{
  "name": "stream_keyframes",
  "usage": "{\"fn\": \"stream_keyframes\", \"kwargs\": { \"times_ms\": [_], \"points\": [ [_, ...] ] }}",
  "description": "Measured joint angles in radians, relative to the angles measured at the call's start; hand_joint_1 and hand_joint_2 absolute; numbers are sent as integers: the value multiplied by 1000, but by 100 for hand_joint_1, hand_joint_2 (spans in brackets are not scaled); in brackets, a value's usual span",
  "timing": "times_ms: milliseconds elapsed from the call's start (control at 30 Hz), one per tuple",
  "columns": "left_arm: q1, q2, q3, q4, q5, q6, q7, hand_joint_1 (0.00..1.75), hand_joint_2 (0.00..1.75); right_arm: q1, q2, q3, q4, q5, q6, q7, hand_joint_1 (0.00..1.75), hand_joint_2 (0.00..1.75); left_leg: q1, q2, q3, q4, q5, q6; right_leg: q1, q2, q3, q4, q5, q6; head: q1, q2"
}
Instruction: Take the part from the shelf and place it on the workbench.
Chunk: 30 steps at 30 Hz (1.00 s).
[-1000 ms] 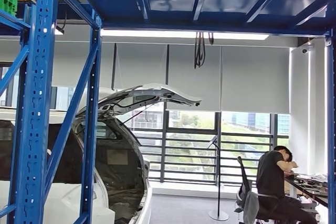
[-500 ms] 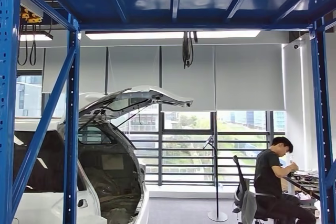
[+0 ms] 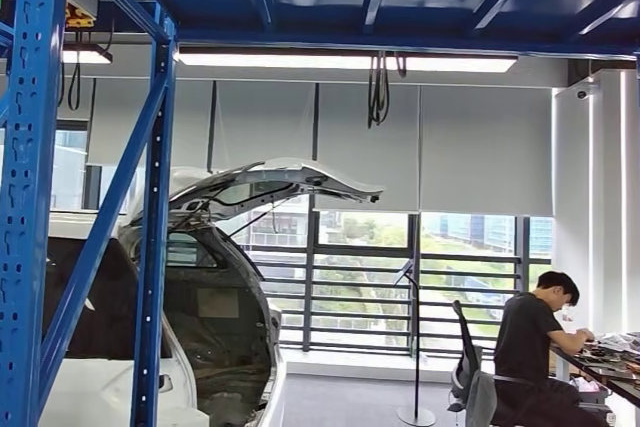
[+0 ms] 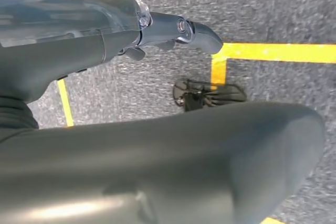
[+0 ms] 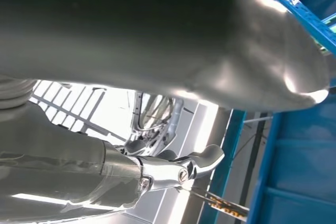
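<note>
No part is held: the fingers of the left hand (image 4: 174,30) and the right hand (image 5: 178,169) are empty, the left above the floor and the right beside the blue shelf (image 3: 155,227), so the whole task is judged still to be done.

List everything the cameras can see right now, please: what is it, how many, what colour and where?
Shelf frame: one, blue, uprights at left, deck overhead.
Car: one, white, tailgate raised, behind the uprights.
Ceiling light: one long white strip under the deck.
Roller blinds: pale grey, over the windows.
Floor stand: one, dark, by the window.
Person: one, black shirt, seated at lower right.
Desk: one, cluttered, at the right edge.
Floor tape: yellow lines on grey carpet.
Left hand: one, dark grey, above the floor.
Right hand: one, silvery, near the blue frame.
</note>
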Motion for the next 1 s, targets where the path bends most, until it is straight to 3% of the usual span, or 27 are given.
{"fn": "stream_keyframes", "kwargs": {
  "times_ms": [67, 100, 133, 233, 367, 433, 500, 533, 567, 633, 700, 767, 867, 933, 1000],
  "points": [
    [0, 0, 0, 0, 0, 0, 0, 0, 0, 0, 3, -5, 2, 0, 4, 0, 0, 0, 0, -2, 19, -1, -15, -7, 2, -1, 45, -133, 89, -6, 0, 0],
    [-1, 0, 1, 0, 0, 0, 0, 0, 0, 0, 4, -8, 3, 0, 7, 0, 0, 0, -1, -3, 25, -1, -21, -12, 5, -2, 65, -188, 112, -12, 0, 0],
    [-1, 0, 1, 0, 0, 0, 0, 0, 0, 0, 6, -10, 4, 1, 9, 0, 0, 0, -2, -2, 26, -2, -25, -17, 7, -2, 75, -218, 119, -19, -1, 1],
    [-2, 0, 2, 0, 1, 0, 0, 0, 0, 4, 13, -16, 8, 6, 20, 0, 0, 0, -2, 0, 31, -12, -30, -34, 11, 1, 80, -233, 108, -38, -1, 1],
    [-3, 0, 2, 0, 1, 0, 0, 0, 0, 5, 17, -18, 8, 9, 24, 0, 0, 0, -1, 1, 37, -15, -35, -41, 6, 1, 87, -242, 109, -47, -1, 1],
    [-4, 0, 2, 0, 1, 0, -1, 0, 0, 5, 23, -19, 9, 11, 26, 0, 0, 0, 0, 1, -24, 102, -82, -44, 5, -2, 100, -247, 102, -57, -1, 1],
    [-1, 0, 2, 0, 0, 0, -1, 0, 0, 8, 30, -19, 12, 15, 27, 0, 0, 0, 0, 1, -117, 256, -125, -48, 6, -3, 117, -250, 88, -67, -1, 0],
    [1, 0, 2, 0, 0, 0, -1, 0, 0, 10, 32, -19, 13, 17, 27, 0, 0, 0, 0, 1, -136, 272, -112, -48, 6, -1, 125, -249, 82, -67, -1, 0],
    [3, 0, 2, 0, 0, 0, -1, 0, 0, 11, 34, -19, 15, 18, 27, 0, 0, 0, -1, 1, -137, 247, -78, -47, 6, 0, 136, -249, 75, -66, -1, 0],
    [3, 0, 2, 0, 1, 0, -1, 0, 0, 13, 36, -19, 16, 23, 26, 0, 0, 0, -3, 1, -98, 128, 8, -39, 7, 2, 159, -250, 58, -61, -1, 0],
    [2, 1, 3, 0, 2, 0, -1, 0, 0, 15, 38, -20, 19, 28, 25, 0, 0, 0, -8, 1, -61, 36, 43, -29, 9, 4, 173, -250, 44, -50, -1, 0],
    [1, 2, 4, 0, 4, 0, -1, 0, 0, 19, 40, -22, 24, 32, 28, 2, 0, 0, -12, 1, -52, 17, 34, -20, 9, 4, 177, -254, 37, -39, -1, 0],
    [1, 1, 6, 0, 10, 1, -2, 0, 0, 22, 44, -29, 32, 33, 41, 27, 0, 0, -4, 1, -39, 4, 31, -7, 7, 2, 174, -231, 17, -22, -1, 0],
    [0, 1, 10, 0, 14, 3, -3, 0, 0, 23, 44, -37, 43, 27, 54, 58, 0, 0, 0, 1, -28, -2, 25, 0, 4, 1, 119, -126, -29, -12, -1, 0],
    [1, 1, 14, 0, 18, 3, -3, 0, 0, 26, 44, -42, 59, 9, 69, 92, 0, 0, 1, 2, -17, -2, 14, 2, 1, 0, 35, 5, -64, -5, -2, 0]
  ]
}}
